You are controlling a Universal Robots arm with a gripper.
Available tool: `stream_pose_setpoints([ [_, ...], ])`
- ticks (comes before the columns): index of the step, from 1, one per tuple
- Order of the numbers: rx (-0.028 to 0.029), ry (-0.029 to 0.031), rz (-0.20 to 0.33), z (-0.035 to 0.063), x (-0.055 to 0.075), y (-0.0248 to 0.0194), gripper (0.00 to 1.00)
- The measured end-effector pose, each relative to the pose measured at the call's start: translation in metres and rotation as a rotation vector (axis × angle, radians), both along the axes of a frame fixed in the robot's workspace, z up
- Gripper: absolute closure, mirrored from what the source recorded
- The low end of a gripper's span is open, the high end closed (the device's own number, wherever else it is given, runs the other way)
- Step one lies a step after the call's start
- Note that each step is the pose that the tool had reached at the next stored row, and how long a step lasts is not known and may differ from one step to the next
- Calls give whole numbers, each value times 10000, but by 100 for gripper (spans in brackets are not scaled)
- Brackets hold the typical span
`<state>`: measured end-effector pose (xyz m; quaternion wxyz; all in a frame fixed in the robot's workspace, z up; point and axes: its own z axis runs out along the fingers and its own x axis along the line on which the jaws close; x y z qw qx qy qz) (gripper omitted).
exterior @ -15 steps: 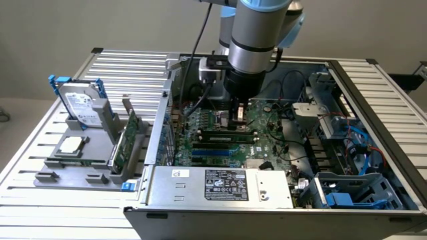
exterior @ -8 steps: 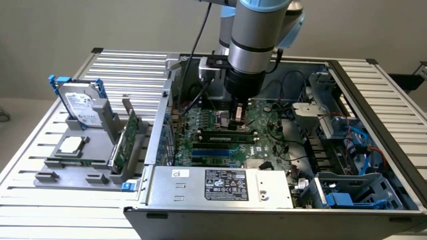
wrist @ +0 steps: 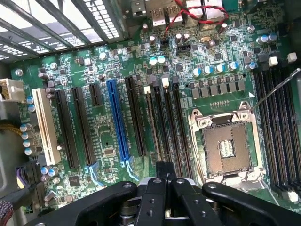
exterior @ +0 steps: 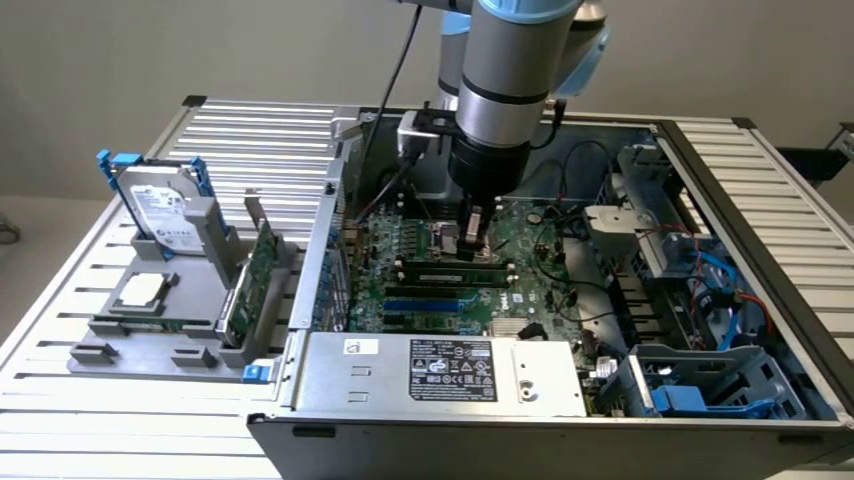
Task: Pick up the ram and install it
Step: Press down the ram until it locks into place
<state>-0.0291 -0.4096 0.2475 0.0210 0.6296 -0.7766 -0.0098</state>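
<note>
Arm is down inside the open computer case [exterior: 747, 180], gripper [exterior: 477, 240] low over the motherboard [exterior: 534, 285]. From the wrist view the gripper [wrist: 165, 172] has its fingers drawn fully together, nothing clamped between them that I can make out. The ram [exterior: 454, 268] reads as a dark, thin stick standing on edge in one of the memory slots just beside the empty CPU socket [wrist: 225, 146]. In the wrist view it is the narrow brownish line [wrist: 153, 125] running between the white latches [wrist: 147, 89] toward the fingertips. The tips appear to sit at or just over its top edge near one end; actual contact I cannot confirm, nor whether the stick is fully home. Judgement: this looks like the seating stage, closed fingers used as a pusher. To do it well, press straight down along the slot's line, not sideways. The neighbouring slots [wrist: 181, 122] are close alongside, and the socket's bare contacts are near enough to be caught by a slip. Pushing at one end only risks the stick rocking and one latch staying off, so load should be even or shared between both ends. Go gently, since the board is thin and the slot is keyed. Well apart, on the rack at the exterior view's left, stand a hard drive [exterior: 167, 215], an expansion card [exterior: 254, 280] and a processor chip [exterior: 140, 292].
</note>
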Motion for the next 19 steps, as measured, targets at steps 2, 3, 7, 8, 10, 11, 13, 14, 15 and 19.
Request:
stream_pose_setpoints([
  [2, -24, -9, -233, -1, 0, 0, 89],
  [3, -36, -13, -350, -1, 0, 0, 89],
  [7, -87, -28, -822, -1, 0, 1, 89],
  [8, -99, -31, -942, -1, 0, 1, 89],
  [10, -121, -36, -1187, -1, 0, 0, 89],
  [11, -129, -38, -1316, -1, 0, 0, 89],
  [13, -144, -39, -1584, 0, 0, 0, 89],
  [14, -149, -40, -1718, -1, 0, 1, 89],
  [15, -155, -40, -1852, -1, 0, 1, 89],
  [19, -172, -39, -2411, -1, 0, 1, 89],
])
